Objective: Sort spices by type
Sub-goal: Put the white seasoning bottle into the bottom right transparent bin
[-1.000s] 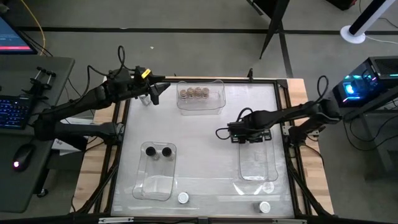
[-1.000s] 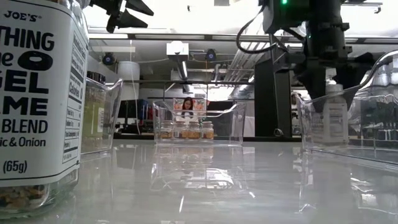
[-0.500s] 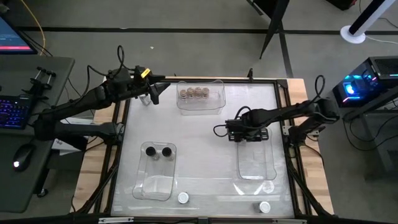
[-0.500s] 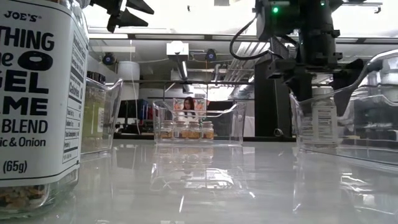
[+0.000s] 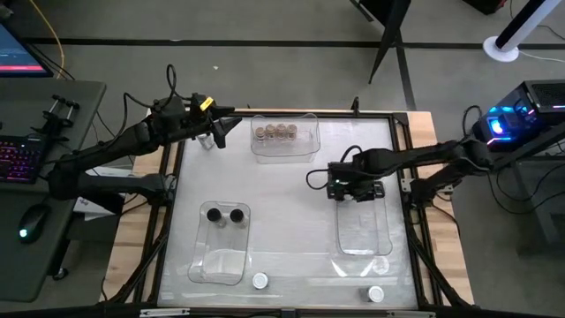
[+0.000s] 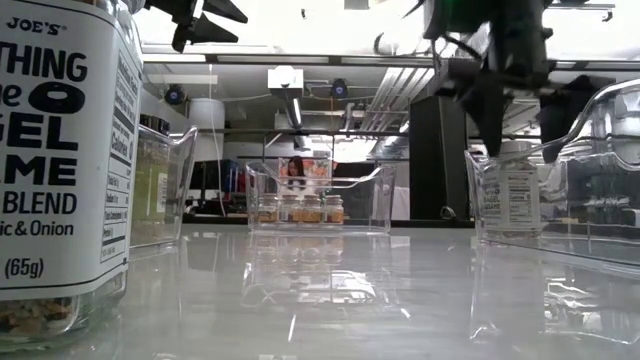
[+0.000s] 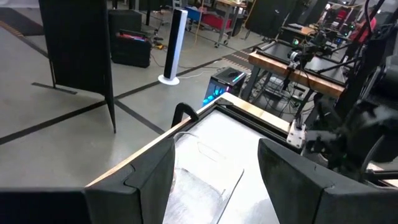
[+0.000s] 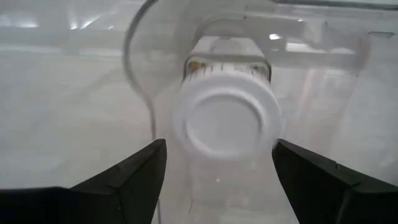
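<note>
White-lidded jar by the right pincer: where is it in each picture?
High view: hidden beneath the right pincer, at the far end of the clear bin.
Low view: white-lidded jar, right of centre, behind the bin wall.
Left wrist view: not visible.
Right wrist view: centre, lid facing the camera.
Shared landmark: that clear bin.

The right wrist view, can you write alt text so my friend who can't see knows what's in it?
A white-lidded spice jar stands inside a clear plastic bin, seen from straight above. The right tool hangs over it with its two dark fingers spread open on either side, not touching the jar.
</note>
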`<action>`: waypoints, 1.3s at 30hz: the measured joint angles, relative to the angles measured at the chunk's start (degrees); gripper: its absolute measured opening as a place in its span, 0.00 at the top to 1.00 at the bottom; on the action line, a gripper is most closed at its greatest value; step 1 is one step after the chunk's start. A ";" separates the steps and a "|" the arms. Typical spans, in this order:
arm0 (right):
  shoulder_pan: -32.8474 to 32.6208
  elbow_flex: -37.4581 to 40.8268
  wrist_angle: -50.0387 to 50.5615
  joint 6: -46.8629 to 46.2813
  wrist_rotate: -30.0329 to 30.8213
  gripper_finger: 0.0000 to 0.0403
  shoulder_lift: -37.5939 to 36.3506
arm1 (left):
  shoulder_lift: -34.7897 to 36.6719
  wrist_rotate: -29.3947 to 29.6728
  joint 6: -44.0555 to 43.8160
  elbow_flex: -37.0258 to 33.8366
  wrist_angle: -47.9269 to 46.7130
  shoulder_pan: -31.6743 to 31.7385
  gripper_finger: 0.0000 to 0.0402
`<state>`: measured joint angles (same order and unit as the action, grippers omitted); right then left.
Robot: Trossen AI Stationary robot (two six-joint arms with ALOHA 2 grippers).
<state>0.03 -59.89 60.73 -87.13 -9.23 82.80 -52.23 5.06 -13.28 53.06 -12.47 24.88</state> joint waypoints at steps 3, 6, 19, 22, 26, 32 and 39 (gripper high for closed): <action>0.00 0.01 0.20 0.61 -1.04 0.29 -3.98 | 0.00 -0.01 0.00 0.00 -0.02 0.00 0.46; 0.00 -0.33 0.34 0.39 -1.34 0.29 -8.96 | 0.00 0.00 0.00 0.00 -0.04 0.00 0.46; 9.05 -10.76 -12.81 17.37 22.28 0.28 -19.15 | -16.38 -2.50 1.54 24.66 -52.52 13.12 0.46; 13.41 -11.36 -16.99 25.00 18.88 0.28 -18.62 | -23.68 -1.63 3.56 24.89 -60.65 17.83 0.46; 17.30 -11.36 -18.80 30.47 14.69 0.28 -17.65 | -32.76 3.16 6.14 24.06 -66.55 22.13 0.46; 18.43 -11.33 -18.56 34.44 11.68 0.28 -15.50 | -37.52 8.41 7.90 24.13 -63.97 25.28 0.46; 18.43 -11.31 -18.49 36.19 10.03 0.28 -12.96 | -37.98 3.04 7.87 24.17 -63.84 28.25 0.46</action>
<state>18.46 -71.20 42.24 -50.94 0.80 69.84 -90.21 8.10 -5.40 77.23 -76.31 53.14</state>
